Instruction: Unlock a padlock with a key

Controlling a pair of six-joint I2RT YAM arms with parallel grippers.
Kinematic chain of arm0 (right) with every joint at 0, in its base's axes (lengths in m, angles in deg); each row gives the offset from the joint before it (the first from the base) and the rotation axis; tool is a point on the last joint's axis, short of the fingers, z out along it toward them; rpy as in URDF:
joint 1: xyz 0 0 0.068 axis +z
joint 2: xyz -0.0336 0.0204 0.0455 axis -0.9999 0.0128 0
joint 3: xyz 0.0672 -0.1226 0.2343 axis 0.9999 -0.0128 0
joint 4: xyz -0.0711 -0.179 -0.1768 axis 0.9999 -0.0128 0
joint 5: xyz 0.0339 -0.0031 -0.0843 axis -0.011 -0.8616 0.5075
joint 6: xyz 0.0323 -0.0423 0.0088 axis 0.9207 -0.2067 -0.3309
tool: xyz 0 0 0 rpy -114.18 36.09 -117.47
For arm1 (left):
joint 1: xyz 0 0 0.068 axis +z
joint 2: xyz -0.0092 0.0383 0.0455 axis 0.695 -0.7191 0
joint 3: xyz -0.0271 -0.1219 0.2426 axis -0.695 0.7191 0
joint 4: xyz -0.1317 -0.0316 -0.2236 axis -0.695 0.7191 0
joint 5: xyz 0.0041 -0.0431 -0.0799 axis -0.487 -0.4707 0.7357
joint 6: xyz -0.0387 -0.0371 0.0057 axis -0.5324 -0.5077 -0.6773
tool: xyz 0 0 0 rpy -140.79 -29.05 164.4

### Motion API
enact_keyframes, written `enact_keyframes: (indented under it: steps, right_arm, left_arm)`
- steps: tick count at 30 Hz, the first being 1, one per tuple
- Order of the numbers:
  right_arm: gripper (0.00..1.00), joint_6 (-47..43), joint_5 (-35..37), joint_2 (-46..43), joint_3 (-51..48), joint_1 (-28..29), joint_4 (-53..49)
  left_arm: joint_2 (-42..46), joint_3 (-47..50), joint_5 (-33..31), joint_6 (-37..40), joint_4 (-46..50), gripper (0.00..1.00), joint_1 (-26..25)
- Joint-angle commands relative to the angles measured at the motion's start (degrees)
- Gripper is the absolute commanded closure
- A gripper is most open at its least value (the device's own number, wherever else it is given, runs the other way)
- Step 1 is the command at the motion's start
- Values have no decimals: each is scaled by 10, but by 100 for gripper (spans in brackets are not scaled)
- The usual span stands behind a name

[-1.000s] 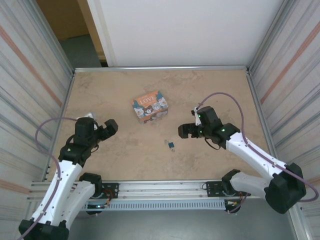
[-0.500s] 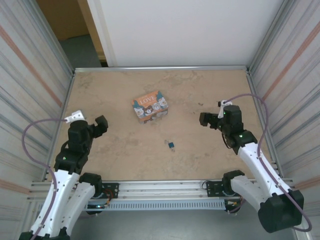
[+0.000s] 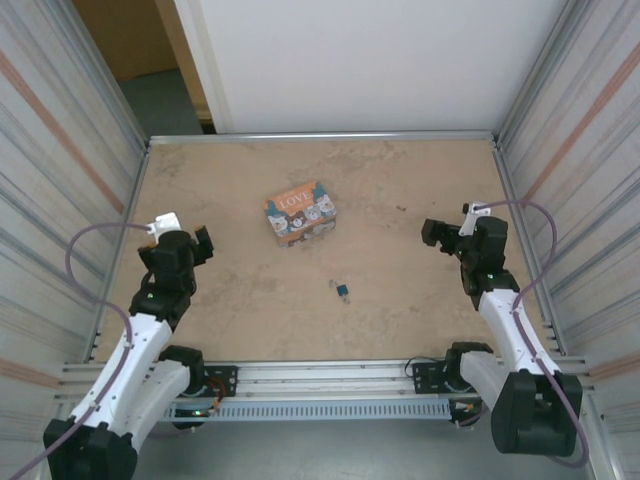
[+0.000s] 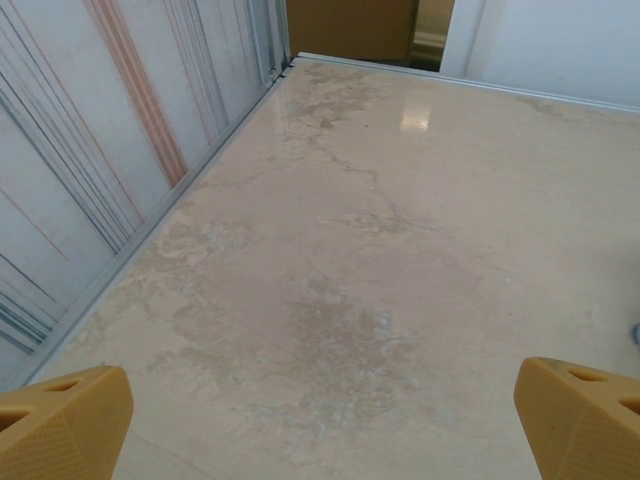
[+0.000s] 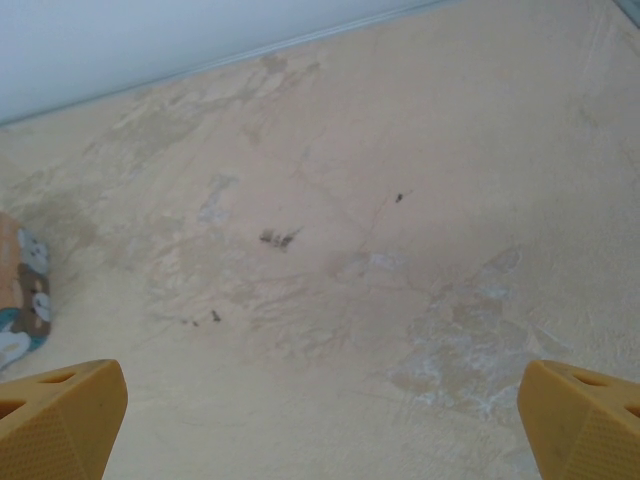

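Observation:
The padlock (image 3: 343, 291) is a tiny dark blue-teal thing lying on the tan table, near the middle front. A small greyish metal bit (image 3: 333, 285) lies at its left; I cannot tell whether that is the key. My left gripper (image 3: 203, 245) is far to the left of the padlock, open, with nothing between its yellow fingertips (image 4: 60, 425). My right gripper (image 3: 432, 232) is well to the right of it and a little farther back, also open and empty. Bare table lies between the pads (image 5: 585, 420) in the right wrist view.
The orange-and-teal "LOVE" box (image 3: 299, 212) stands behind the padlock, and its edge (image 5: 20, 290) shows at the left of the right wrist view. Pale striped walls (image 3: 60, 200) line both sides, and a white wall (image 3: 360, 60) closes the back.
Both arms have drawn outward: the left gripper went left and back, and the right gripper went right, away from the padlock. The padlock and the box have not moved.

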State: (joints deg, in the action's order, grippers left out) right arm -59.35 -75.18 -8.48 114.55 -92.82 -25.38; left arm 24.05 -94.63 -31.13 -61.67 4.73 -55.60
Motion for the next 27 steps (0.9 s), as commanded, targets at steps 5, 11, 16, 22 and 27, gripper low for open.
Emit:
enact_keyframes:
  steps: [5,11,16,22,27]
  right_arm:
    - [1,-30,4,63,-46,-17,145]
    - [1,-36,22,115,-84,-18,261]
    - [1,-48,20,165,-103,-18,342]
    - [1,-50,10,211,-110,-21,420]
    - [1,-56,-3,277,-110,-25,489]
  left_arm:
    - [-64,35,-8,51,-117,1,8]
    - [-106,60,7,62,-186,1,17]
    - [-127,75,42,55,-230,1,42]
    - [-145,90,74,71,-280,1,52]
    - [-169,101,91,82,-323,1,56]
